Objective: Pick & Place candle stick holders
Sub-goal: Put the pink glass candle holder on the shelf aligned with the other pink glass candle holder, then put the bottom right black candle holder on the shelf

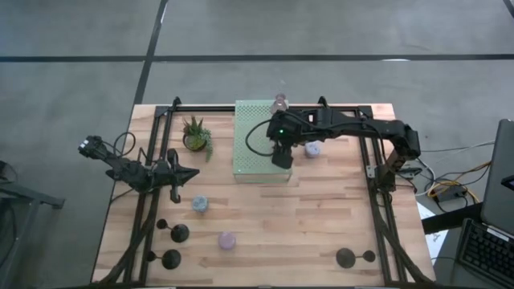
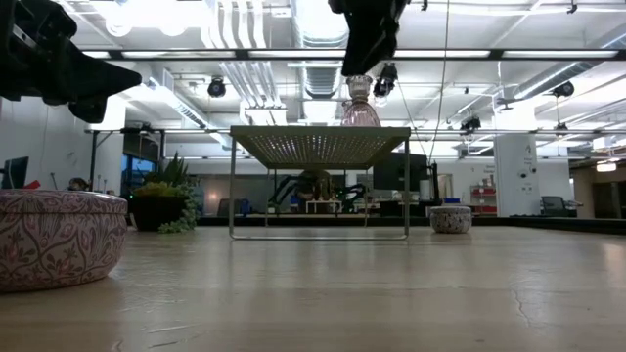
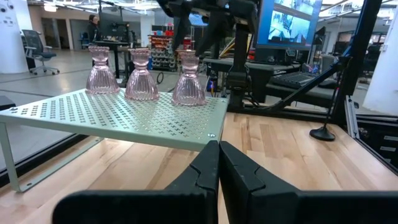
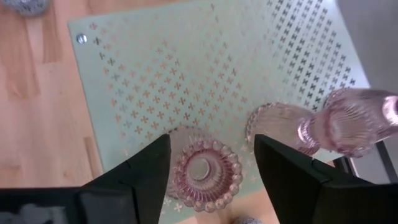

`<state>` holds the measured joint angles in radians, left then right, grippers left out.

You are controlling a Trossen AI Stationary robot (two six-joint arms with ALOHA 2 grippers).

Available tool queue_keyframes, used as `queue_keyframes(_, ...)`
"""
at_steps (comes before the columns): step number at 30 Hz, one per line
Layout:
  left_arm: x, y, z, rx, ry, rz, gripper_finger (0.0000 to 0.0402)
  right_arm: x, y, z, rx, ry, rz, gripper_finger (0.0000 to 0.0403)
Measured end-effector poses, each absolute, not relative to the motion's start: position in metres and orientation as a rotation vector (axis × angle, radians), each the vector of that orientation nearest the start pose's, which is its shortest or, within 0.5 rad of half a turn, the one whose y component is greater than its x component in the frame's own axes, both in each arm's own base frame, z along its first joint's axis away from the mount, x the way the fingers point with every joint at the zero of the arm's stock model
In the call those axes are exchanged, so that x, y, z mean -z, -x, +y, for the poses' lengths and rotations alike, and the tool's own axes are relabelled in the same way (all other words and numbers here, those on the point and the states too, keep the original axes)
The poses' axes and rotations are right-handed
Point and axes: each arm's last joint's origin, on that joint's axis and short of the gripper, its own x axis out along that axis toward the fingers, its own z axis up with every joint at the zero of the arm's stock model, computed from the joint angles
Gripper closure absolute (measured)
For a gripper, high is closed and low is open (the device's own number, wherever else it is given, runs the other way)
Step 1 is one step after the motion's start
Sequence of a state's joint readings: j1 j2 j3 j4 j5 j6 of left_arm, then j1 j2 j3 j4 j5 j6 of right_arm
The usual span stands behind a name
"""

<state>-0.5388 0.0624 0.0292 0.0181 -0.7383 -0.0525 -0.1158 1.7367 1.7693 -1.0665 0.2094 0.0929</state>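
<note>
Pink holders: three stand upright in a row on the green board (image 3: 124,115), near its edge — holder A (image 3: 101,70), holder B (image 3: 142,76), holder C (image 3: 189,79). The right gripper (image 4: 211,165) hangs over the board w/ jaws spread, one finger each side of a pink holder seen from above (image 4: 206,170); fingers not touching it. Two more pink ones lie just beyond in that view.

Left gripper (image 3: 217,163) is high over the table, left of the board, jaws pressed together, nothing between them.

Blue holder (image 1: 199,205) and lavender holder (image 1: 228,240) sit on the table (image 1: 321,225) in front of the left arm; another pastel one (image 1: 312,148) is just right of the board. Black holders: two at front left (image 1: 179,234) (image 1: 171,259), one at front right (image 1: 345,258). Plant (image 1: 196,135) stands left of the board.
</note>
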Motion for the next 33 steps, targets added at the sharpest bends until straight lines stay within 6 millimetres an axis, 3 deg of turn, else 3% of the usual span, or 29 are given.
queue_keyframes(8,-0.170,-0.089,-0.031,-0.200,0.043,0.007,0.0388,-0.376,-0.344,-0.046,0.355,-0.057,1.010,0.0148)
queue_keyframes(13,-0.170,-0.089,-0.031,-0.200,0.043,0.007,0.0388,-0.393,-0.336,-0.039,0.345,-0.066,1.015,0.0161)
queue_keyframes(20,-0.170,-0.089,-0.031,-0.200,0.043,0.007,0.0388,-0.420,-0.322,-0.016,0.280,-0.045,0.926,0.0224)
queue_keyframes(28,-0.170,-0.089,-0.031,-0.200,0.043,0.007,0.0387,-0.438,-0.293,0.013,0.219,-0.046,0.852,0.0331)
queue_keyframes(33,-0.170,-0.089,-0.031,-0.200,0.043,0.007,0.0388,-0.444,-0.273,0.033,0.157,-0.046,0.826,0.0376)
